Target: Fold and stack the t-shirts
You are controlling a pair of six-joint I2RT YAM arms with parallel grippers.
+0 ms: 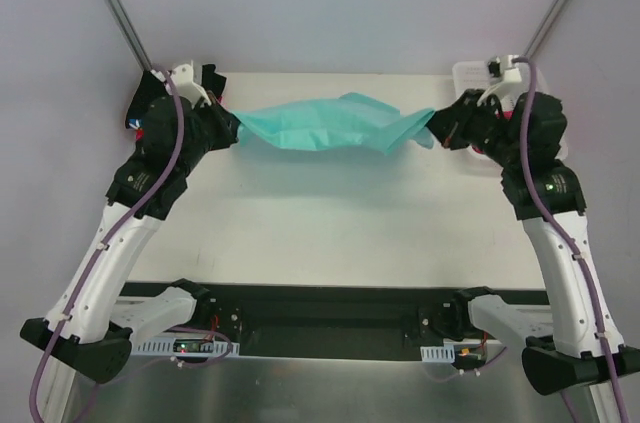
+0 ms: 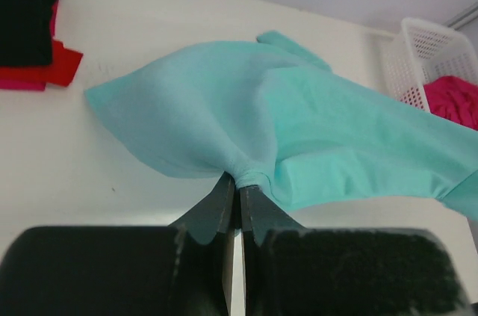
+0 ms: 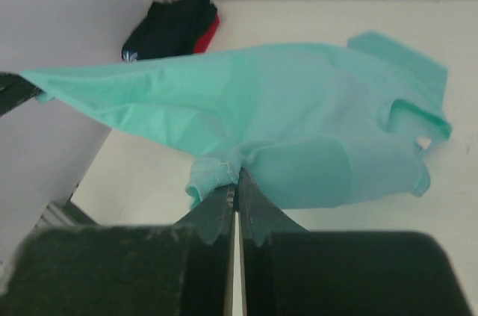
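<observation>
The left gripper (image 2: 239, 181) and right gripper (image 3: 237, 175) are each pinching the soft, creased teal-green cloth t-shirt (image 1: 330, 123), stretching it between them.

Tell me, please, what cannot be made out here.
- Top external: left arm mostly hides the black and red folded shirts; right arm partly covers the white plastic lattice basket.
- Left wrist: magenta-pink cloth shirt cut by right edge.
- Wrist views: teal-green cloth t-shirt hides left claw and right claw tips.

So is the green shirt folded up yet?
No, not folded. The shirt hangs stretched between the left gripper and right gripper, each shut on one end.
</observation>
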